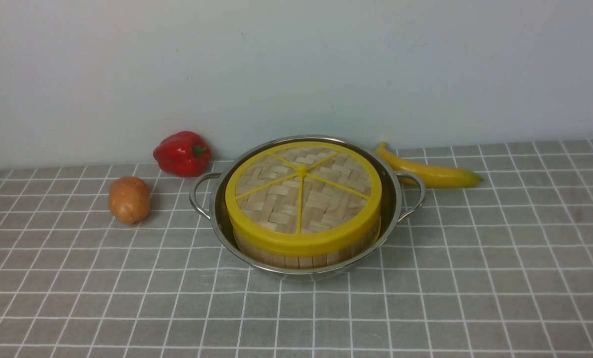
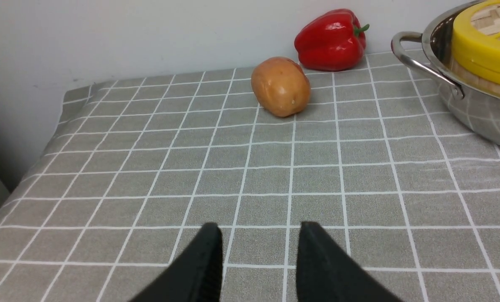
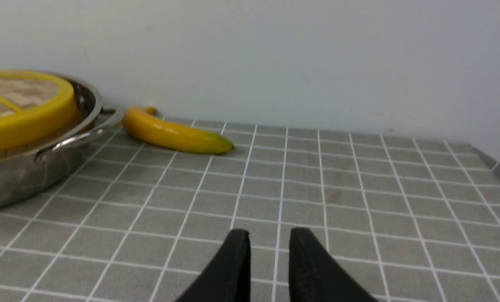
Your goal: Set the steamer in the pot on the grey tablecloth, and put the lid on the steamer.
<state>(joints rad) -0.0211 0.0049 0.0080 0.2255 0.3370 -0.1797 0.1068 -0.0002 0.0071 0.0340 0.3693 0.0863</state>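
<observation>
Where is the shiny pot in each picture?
Front view: the pot sits mid-picture on the grey tablecloth.
Left wrist view: at the upper right edge, pot cut off.
Right wrist view: at the left edge, pot.
Shared landmark: the yellow-rimmed lid inside it.

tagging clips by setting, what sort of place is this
Probably a staged tabletop for kitchen-style practice, not a real kitchen: a grey tablecloth against a bare wall, a pot holding a lidded steamer, and a loose banana.

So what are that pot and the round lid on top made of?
The pot looks like polished stainless steel: it is shiny and mirrors the cloth's grid. The lid seems to be woven bamboo strips, matte and pale, framed by a glossy yellow rim and spokes, probably plastic.
</observation>
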